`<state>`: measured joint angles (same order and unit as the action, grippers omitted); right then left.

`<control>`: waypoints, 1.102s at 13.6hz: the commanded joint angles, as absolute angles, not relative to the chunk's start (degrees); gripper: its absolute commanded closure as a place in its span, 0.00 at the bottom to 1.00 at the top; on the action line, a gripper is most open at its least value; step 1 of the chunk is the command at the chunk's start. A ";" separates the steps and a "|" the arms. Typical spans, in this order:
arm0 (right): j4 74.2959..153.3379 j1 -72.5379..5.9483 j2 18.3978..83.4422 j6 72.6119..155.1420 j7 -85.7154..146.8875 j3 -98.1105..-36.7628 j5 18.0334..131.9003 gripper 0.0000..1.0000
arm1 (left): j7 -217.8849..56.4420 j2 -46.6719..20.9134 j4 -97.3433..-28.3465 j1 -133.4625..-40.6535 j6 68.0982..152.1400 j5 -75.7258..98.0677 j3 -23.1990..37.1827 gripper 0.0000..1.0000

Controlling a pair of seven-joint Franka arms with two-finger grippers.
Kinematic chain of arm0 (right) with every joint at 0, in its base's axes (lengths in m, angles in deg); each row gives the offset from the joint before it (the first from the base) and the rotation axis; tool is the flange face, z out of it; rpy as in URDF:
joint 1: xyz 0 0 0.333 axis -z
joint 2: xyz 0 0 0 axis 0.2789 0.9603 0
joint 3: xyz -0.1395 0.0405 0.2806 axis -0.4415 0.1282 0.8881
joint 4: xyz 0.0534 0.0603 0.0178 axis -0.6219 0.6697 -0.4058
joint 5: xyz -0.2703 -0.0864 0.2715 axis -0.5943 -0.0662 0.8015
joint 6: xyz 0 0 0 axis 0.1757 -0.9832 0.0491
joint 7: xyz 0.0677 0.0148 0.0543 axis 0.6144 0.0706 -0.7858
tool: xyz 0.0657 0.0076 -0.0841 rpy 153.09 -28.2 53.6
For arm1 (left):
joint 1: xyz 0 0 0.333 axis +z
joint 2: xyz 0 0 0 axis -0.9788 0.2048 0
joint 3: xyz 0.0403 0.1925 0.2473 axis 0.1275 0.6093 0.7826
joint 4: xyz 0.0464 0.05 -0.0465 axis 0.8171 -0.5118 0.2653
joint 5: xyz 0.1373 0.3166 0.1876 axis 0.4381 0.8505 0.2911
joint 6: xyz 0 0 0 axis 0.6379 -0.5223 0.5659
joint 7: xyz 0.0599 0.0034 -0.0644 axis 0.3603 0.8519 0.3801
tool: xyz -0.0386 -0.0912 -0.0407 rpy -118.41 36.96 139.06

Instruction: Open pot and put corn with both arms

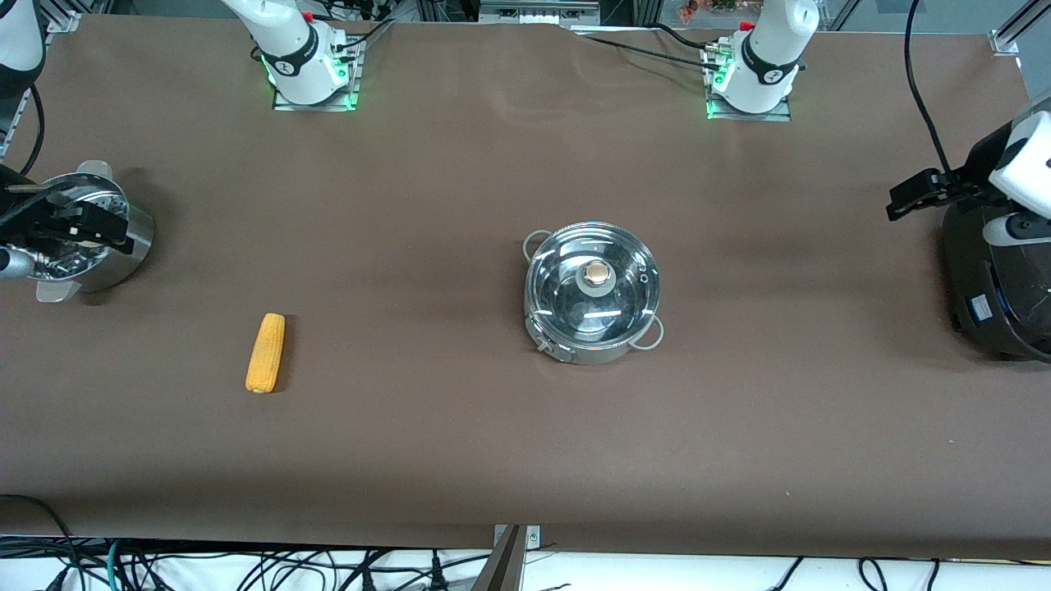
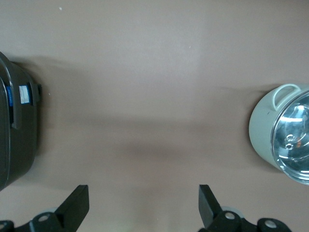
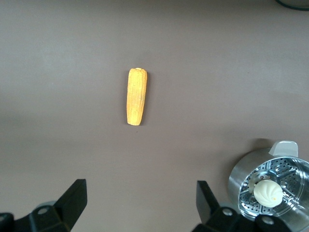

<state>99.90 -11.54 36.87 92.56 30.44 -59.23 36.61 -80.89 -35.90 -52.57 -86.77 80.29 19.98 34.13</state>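
Note:
The steel pot (image 1: 575, 349) stands mid-table with its glass lid (image 1: 628, 287) on and the tan knob (image 1: 598, 273) on top. It also shows in the left wrist view (image 2: 263, 133). The corn (image 1: 265, 353) lies on the cloth toward the right arm's end, nearer the front camera than the pot; it also shows in the right wrist view (image 3: 136, 96). My left gripper (image 1: 911, 197) is open and empty in the air beside the black cooker, its fingers (image 2: 77, 203) wide apart. My right gripper (image 1: 78, 223) is open and empty over the steamer pot, its fingers (image 3: 75, 200) wide apart.
A steel steamer pot (image 1: 135, 246) with a white bun (image 3: 268, 192) stands at the right arm's end of the table. A big black cooker (image 1: 998, 271) stands at the left arm's end; it also shows in the left wrist view (image 2: 17, 125). Brown cloth (image 1: 460, 427) covers the table.

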 commanded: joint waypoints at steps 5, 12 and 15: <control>98.03 -11.54 37.74 91.77 30.17 -59.09 36.10 0.00 | -82.25 -35.95 -50.67 -86.88 79.70 20.87 33.93 0.00; 98.03 -11.54 37.74 91.77 30.17 -59.09 36.19 0.00 | -82.25 -35.78 -50.85 -83.31 79.70 21.57 29.22 0.00; 98.03 -11.54 37.74 91.77 30.26 -59.09 36.19 0.00 | -82.25 -35.60 -50.94 -77.39 79.70 21.66 23.83 0.00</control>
